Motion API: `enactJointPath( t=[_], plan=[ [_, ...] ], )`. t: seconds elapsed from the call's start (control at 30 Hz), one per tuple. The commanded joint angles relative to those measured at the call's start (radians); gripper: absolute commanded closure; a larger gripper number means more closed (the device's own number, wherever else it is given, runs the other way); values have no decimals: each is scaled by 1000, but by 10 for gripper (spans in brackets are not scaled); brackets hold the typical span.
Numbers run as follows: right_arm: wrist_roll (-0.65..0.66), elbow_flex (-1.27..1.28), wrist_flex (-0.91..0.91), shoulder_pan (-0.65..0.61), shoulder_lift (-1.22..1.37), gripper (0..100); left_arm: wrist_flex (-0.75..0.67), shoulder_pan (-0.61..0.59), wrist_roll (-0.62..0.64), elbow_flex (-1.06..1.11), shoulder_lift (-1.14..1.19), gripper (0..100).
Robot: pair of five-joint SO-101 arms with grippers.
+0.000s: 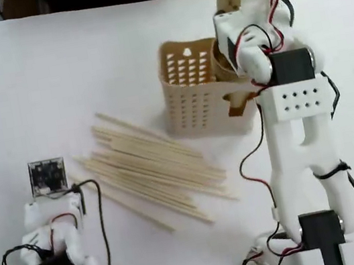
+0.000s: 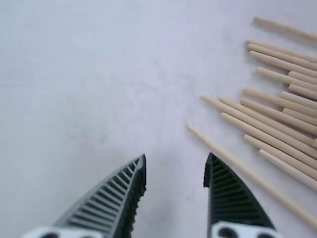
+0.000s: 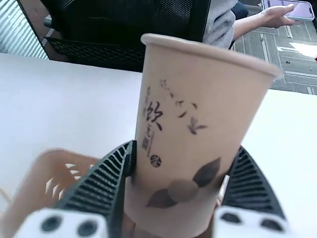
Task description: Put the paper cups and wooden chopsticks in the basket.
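The left arm (image 1: 56, 261) stands at the near left corner of the white tabletop (image 1: 51, 72). Its left claw (image 2: 176, 166) hangs just above the bare surface. It is spread wide, with nothing between its ribbed fingers (image 2: 124, 198). In the left wrist view, one stray stick runs just beside one fingertip without touching it.

The chopsticks (image 1: 149, 171) lie in a loose, fanned heap in the middle of the tabletop, between the two arms. Most run roughly parallel, slanting from the far left toward the near right, and a few cross over the others. All of the ones in sight are on the tabletop, outside the basket.

The basket (image 1: 201, 91) is pale beige plastic with slotted walls. It stands upright near the far right end of the heap.

The right arm (image 1: 300, 139) stretches from the near edge up along the basket's right side. The right claw (image 3: 185, 153) is clamped on a paper cup (image 3: 198, 124), one finger pressed to each side of its lower half. The cup's open rim points away from the claw. In the high view, the cup is held in the air by the basket's far right corner. A brown curved shape inside the basket, tight against the arm, may be a second cup, but the arm hides too much of it to be sure.
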Motion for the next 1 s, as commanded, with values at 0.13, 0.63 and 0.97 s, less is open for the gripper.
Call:
enactJointPath(
  t=[0.13,0.63,0.97],
  plan=[
    [31,187,-125,-21,-179,846,-26,12,-5,-5,-15,800],
    [132,684,-245,-54,-522,709,-25,12,-6,-5,-15,801],
    [112,710,-110,-54,-661,553,-23,12,-6,-5,-15,801]
  ],
)
